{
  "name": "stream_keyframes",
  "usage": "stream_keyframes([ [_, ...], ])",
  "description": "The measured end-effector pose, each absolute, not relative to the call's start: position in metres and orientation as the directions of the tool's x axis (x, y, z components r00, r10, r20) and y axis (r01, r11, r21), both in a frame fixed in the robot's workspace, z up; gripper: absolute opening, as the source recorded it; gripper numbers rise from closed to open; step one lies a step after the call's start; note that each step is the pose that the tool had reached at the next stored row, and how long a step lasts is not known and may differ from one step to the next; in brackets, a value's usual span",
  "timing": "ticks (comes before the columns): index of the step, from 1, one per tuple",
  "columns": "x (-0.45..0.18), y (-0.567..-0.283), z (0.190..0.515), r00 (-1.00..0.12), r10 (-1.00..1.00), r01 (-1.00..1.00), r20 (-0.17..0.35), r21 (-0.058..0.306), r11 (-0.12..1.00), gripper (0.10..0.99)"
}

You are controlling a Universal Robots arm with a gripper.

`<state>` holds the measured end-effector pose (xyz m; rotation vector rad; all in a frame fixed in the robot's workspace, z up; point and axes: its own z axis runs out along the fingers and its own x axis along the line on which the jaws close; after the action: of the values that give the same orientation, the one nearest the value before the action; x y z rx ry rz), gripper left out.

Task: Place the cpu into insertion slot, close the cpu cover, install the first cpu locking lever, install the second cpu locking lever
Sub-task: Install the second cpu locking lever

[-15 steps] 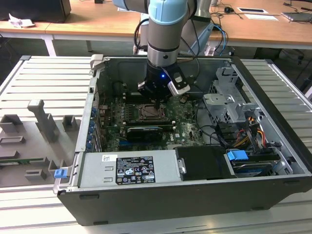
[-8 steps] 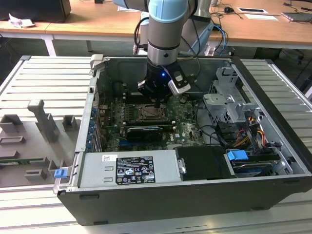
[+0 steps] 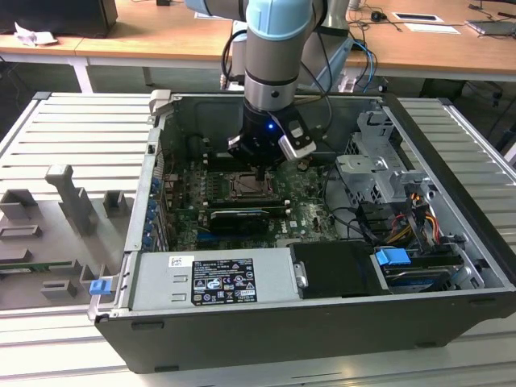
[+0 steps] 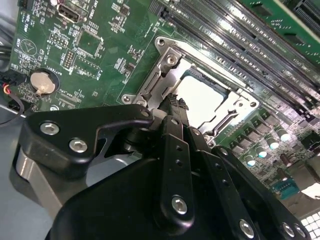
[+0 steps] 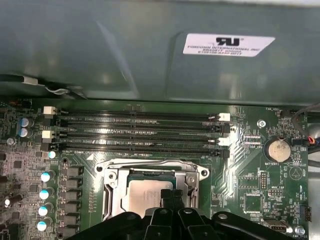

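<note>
The cpu [image 5: 145, 192] [image 4: 200, 100] lies flat in the insertion slot [image 3: 246, 187], its pale metal face showing through a square window. The silver cpu cover [image 5: 112, 187] [image 4: 235, 107] lies down over it as a frame. My gripper [image 5: 173, 196] [image 4: 176, 102] [image 3: 258, 171] hangs straight over the socket. Its black fingertips are pressed together, holding nothing, and rest at the cover's edge beside the cpu face. A thin metal lever bar [image 5: 150, 162] [image 4: 215, 60] runs along the socket's side nearest the memory slots.
The socket sits on a green motherboard [image 3: 302, 205] inside an open black computer case [image 3: 266, 330]. Long black memory slots [image 5: 135, 132] lie beside the socket. A black card [image 3: 238, 218], a drive cage [image 3: 375, 165] and cables [image 3: 403, 222] stand nearby. A coin battery [image 5: 277, 150] is on the board.
</note>
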<state>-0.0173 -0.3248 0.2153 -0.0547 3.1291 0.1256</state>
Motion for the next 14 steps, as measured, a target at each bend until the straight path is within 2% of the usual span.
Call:
stream_keyframes([
  [14,-0.0173,-0.3325,0.2179,-0.999,-0.035,-0.035,-0.011,0.080,0.996,0.106],
])
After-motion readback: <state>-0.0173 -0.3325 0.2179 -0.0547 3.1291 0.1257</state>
